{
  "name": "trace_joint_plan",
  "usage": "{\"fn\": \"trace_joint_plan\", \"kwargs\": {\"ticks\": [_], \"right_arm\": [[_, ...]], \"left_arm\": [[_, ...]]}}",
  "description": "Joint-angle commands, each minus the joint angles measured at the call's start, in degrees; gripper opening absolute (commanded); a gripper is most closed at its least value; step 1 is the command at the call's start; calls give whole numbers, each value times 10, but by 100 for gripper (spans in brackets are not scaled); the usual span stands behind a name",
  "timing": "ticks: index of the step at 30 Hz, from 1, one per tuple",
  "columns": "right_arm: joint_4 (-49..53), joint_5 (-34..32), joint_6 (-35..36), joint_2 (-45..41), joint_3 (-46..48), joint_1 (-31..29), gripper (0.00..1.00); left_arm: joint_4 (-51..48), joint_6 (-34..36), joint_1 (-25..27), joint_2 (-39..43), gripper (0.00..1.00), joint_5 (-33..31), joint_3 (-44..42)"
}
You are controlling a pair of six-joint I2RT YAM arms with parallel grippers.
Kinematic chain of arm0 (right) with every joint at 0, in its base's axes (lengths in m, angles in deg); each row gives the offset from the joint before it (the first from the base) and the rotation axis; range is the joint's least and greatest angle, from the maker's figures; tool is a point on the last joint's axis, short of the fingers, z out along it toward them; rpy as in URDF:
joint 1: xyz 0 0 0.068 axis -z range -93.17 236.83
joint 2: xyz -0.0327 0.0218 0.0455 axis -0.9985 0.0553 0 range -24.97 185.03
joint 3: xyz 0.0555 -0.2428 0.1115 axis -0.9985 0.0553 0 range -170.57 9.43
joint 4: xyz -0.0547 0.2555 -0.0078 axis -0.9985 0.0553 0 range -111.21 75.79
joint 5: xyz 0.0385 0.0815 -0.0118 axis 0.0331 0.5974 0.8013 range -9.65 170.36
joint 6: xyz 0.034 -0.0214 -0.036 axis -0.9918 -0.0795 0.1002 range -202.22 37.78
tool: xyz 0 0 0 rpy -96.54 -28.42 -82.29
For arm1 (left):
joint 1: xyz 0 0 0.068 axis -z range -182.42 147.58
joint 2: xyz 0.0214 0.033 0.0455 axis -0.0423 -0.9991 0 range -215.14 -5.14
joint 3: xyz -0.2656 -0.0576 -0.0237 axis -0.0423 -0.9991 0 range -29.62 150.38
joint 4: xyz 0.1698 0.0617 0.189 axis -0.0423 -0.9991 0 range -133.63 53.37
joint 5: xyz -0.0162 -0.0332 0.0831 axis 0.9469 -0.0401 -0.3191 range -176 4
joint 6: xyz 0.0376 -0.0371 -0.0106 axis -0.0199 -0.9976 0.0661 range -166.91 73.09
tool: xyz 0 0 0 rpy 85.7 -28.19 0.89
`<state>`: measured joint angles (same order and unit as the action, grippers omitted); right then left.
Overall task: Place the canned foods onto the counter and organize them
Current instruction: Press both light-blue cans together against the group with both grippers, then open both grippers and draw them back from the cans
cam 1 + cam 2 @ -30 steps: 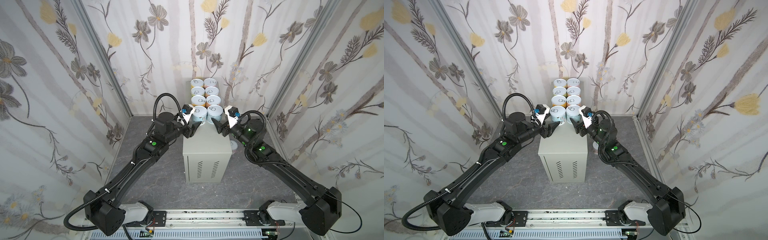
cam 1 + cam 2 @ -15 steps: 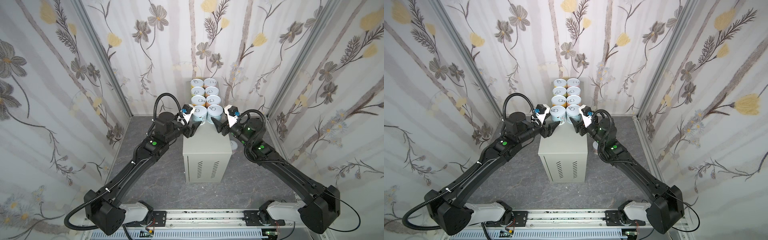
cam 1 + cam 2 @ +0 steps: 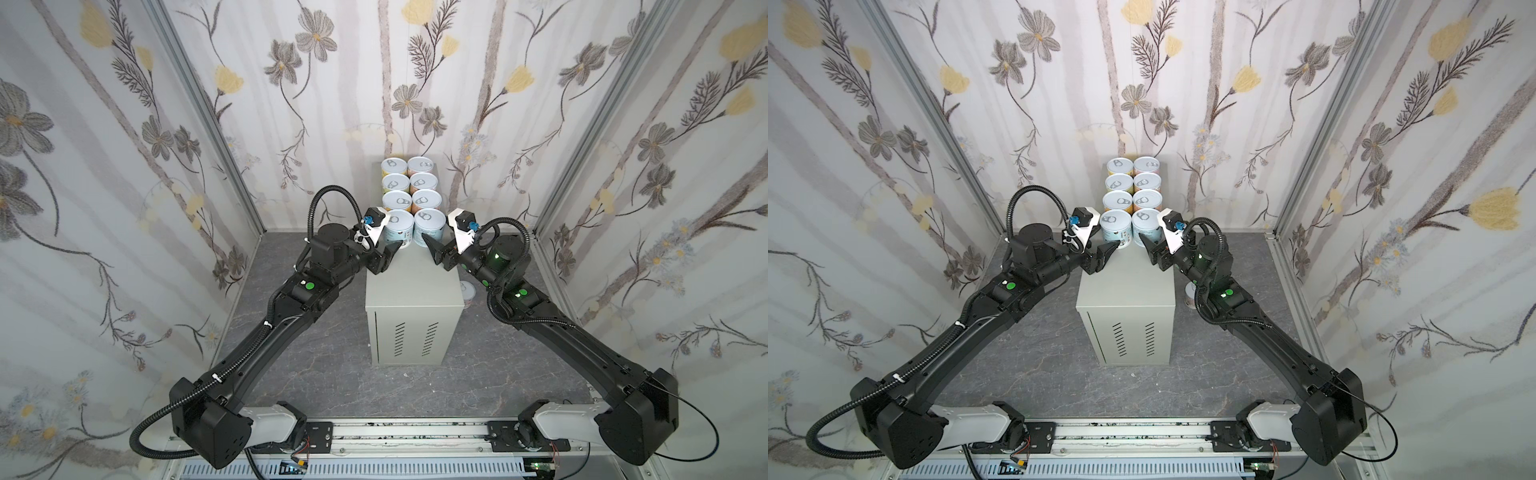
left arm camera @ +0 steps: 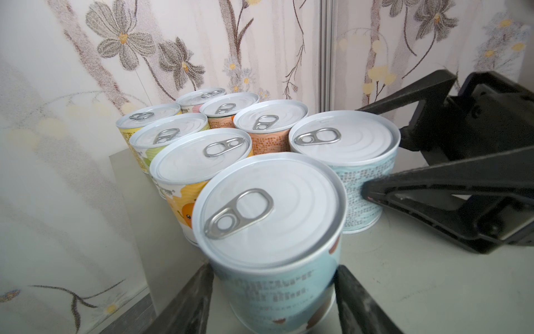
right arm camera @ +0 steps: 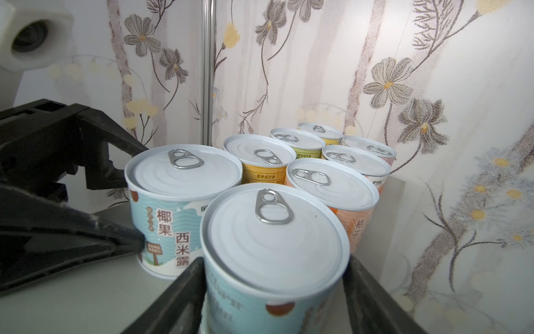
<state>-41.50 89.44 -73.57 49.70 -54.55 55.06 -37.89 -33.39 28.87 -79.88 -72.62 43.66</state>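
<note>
Desk: the grey-beige metal box (image 3: 413, 282) stands on the marbled floor (image 3: 316, 353). Its flat top carries eight canned foods, lids up, in two columns of four running front to back.
Back six cans (image 3: 396, 182): yellow, green, orange and pink labels, packed so that they touch. They are probably set at the far end to keep the near part of the top bare.
Left light-blue can (image 3: 398, 220): it stands upright on the desk at the front of the left column. It sits against the yellow-orange can behind it and just beside the right light-blue can (image 3: 430, 218).
Left gripper (image 4: 274, 270): its fingers (image 4: 190, 303) lie against both flanks of the left light-blue can, low on the body, pinching it. The can sits between the tips, with its lid clear above them.
Right gripper (image 5: 274, 261): it holds the right light-blue can the same way, fingers closed on its sides. In the left wrist view one finger passes behind the can and the other presses the label.
Why this hold: a low side grip likely keeps a short can upright while it is nudged flush with its row. Each gripper comes in from its own outer front corner, so the two do not cross.
Stray can (image 3: 467, 291): it is on the floor just beside the desk's right side, partly hidden by the right arm (image 3: 561, 332). It is not yet placed.
Step in hand: this looks like squaring the fourth row before release.
</note>
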Motion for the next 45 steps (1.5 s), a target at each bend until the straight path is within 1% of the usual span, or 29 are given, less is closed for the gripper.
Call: {"fn": "trace_joint_plan", "kwargs": {"ticks": [1,11,17,22,26,33,37,38,41,45], "right_arm": [[50,-1,17,7,1,0,73],[53,2,17,11,0,2,75],[50,3,17,8,2,2,83],[48,4,17,7,4,3,88],[46,6,17,6,3,3,92],[47,22,20,-8,2,4,99],[53,35,22,-29,4,3,100],[58,38,21,-34,1,4,100],[103,43,22,-42,-23,4,100],[96,4,17,-92,-1,7,100]], "left_arm": [[8,8,-2,-3,66,-15,5],[8,11,-5,-9,66,-17,5],[6,11,-6,-10,66,-16,5],[4,11,-6,-8,67,-12,5],[2,10,-6,-3,69,-8,5],[3,6,-6,14,77,-9,-9],[10,5,-6,24,81,-12,-22],[11,5,-6,39,83,-15,-26],[13,5,-6,50,84,-20,-31],[23,3,-12,66,88,-21,-40]]}}
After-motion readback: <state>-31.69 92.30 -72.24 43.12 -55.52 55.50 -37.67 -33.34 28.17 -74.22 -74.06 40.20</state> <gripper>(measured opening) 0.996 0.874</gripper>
